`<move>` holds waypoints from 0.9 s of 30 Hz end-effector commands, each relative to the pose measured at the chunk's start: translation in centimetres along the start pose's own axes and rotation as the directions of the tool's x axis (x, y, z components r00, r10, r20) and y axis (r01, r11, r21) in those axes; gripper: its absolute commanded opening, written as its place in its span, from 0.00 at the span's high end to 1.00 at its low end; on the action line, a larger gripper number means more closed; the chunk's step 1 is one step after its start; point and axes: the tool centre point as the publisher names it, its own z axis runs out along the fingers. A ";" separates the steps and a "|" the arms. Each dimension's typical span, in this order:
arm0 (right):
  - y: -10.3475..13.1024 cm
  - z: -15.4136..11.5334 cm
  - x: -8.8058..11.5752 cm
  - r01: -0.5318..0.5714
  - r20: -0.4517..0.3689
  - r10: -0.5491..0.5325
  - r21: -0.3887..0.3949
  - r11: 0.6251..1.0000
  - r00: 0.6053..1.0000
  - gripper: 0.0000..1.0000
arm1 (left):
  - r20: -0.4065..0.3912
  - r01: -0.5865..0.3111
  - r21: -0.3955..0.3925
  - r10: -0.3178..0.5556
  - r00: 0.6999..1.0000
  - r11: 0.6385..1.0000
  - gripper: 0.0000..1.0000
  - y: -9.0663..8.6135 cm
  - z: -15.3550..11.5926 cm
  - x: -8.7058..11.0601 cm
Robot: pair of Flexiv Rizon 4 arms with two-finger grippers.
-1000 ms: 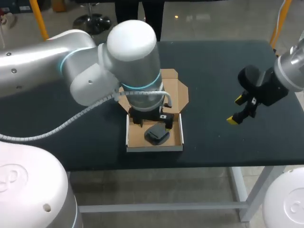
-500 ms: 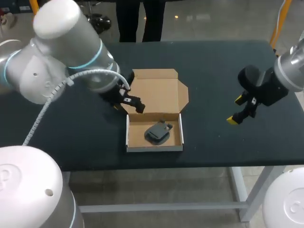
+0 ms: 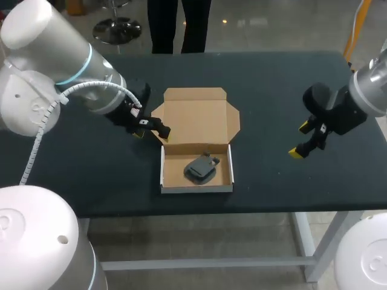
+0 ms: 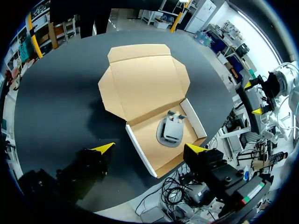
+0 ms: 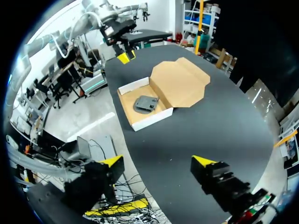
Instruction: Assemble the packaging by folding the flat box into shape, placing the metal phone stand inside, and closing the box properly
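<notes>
Head view shows the dark bench point(image 3: 272, 181) carrying the cardboard box point(image 3: 195, 118), folded into a shallow tray with its lid lying flat open behind the tray and the side flaps spread. A second ago the left arm stood right over the tray with its claw down at the stand; it has since swung clear, and the left claw point(image 3: 151, 136) now hangs just beside the box's left edge, near the hinge line, with its fingers apart and nothing between them. The right claw point(image 3: 300, 140) has not moved; it hovers well to the right of the box, its fingers also spread and empty. The metal phone stand point(image 3: 199, 169) lies inside the tray, near its middle, touched by neither arm; the left wrist view shows the same.

I judge the placing step finished and the release clean; what remains is the closing: the lid must be lifted over the tray and its flaps tucked in, and the left claw sits handily by the lid's edge for that.
</notes>
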 end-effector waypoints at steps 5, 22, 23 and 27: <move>2.4 -0.6 -1.6 0.074 -0.085 -0.072 0.017 0.997 0.994 0.00 | -0.107 -0.057 0.054 0.063 0.992 0.997 0.00 -0.5 0.3 -2.9; 8.0 -0.6 -3.7 0.230 -0.198 -0.205 0.113 0.967 0.959 0.00 | -0.197 -0.113 0.102 0.132 0.972 0.988 0.00 -4.3 2.7 -8.9; 8.2 -0.6 -3.8 0.237 -0.200 -0.210 0.120 0.964 0.957 0.00 | -0.200 -0.119 0.105 0.139 0.970 0.987 0.00 -4.5 2.9 -9.1; 9.3 -0.4 -4.0 0.272 -0.218 -0.237 0.146 0.951 0.947 0.00 | -0.221 -0.118 0.114 0.141 0.965 0.986 0.00 -5.1 3.6 -10.1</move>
